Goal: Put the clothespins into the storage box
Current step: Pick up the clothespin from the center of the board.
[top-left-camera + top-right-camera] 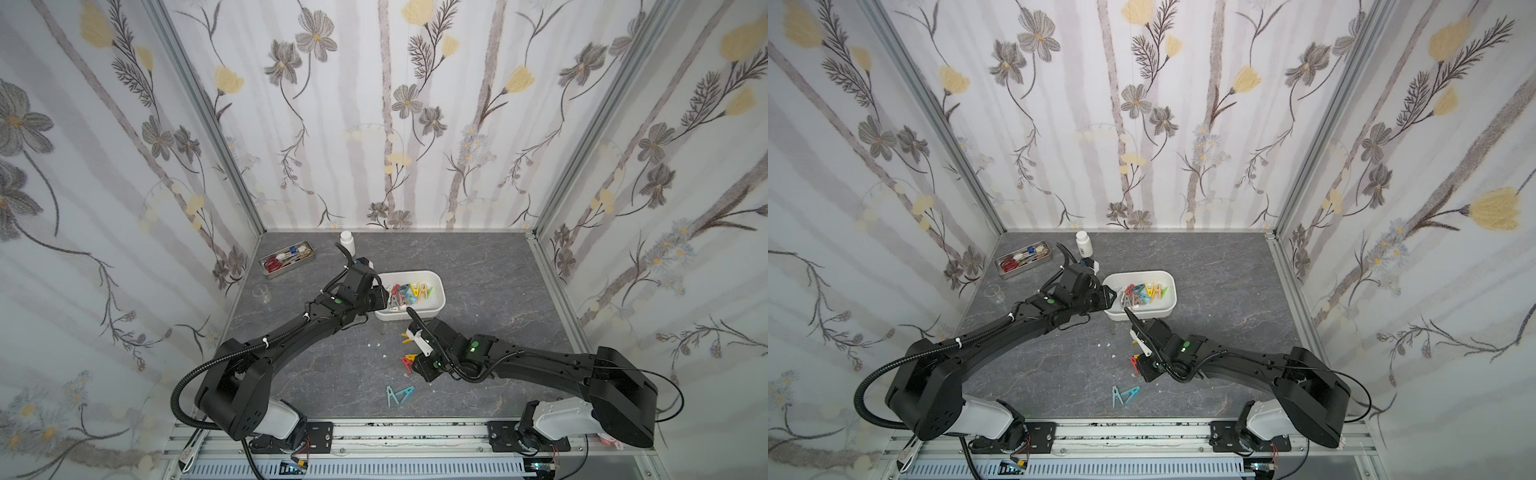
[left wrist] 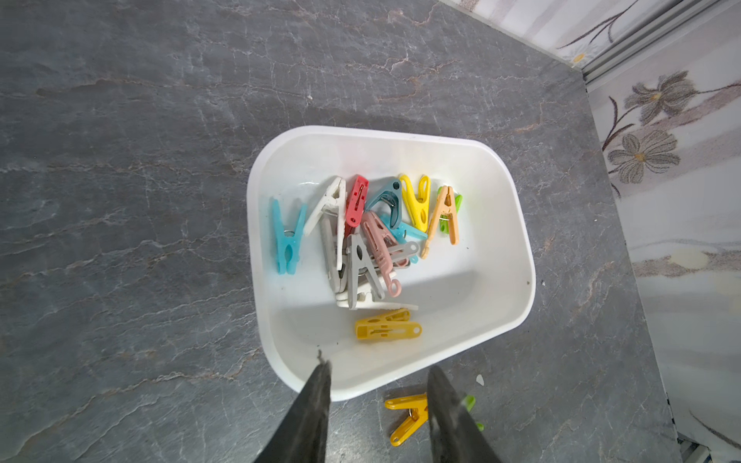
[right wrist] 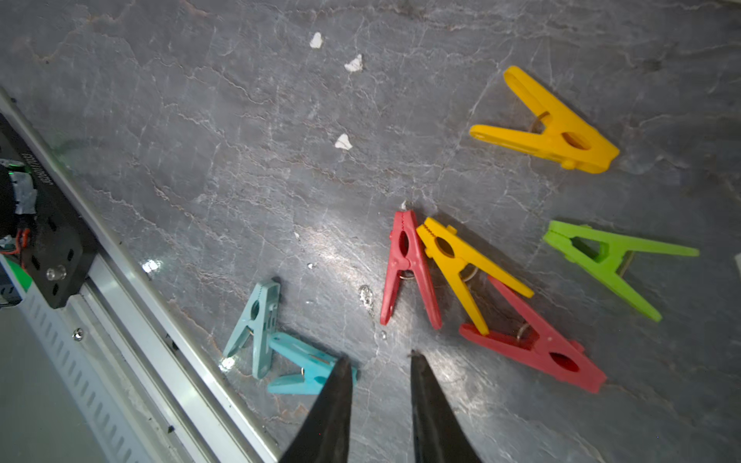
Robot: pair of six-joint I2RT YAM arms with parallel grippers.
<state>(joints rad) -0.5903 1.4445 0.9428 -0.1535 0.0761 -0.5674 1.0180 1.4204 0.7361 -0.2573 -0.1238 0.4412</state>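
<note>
Left end effector, tips spread and empty, hangs at the edge of the box, where a heap of clothespins lies. Right end effector, also spread and pinching nothing, hovers over the table. Teal pins lie just beside one tip, with red pins, yellow pins and a green pin farther out.

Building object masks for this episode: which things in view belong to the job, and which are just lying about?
Job:
- storage box
- clothespins already in it
- loose clothespins outside it

Lying about:
- tool tray
- white bottle
- clear beaker
- white chips
</note>
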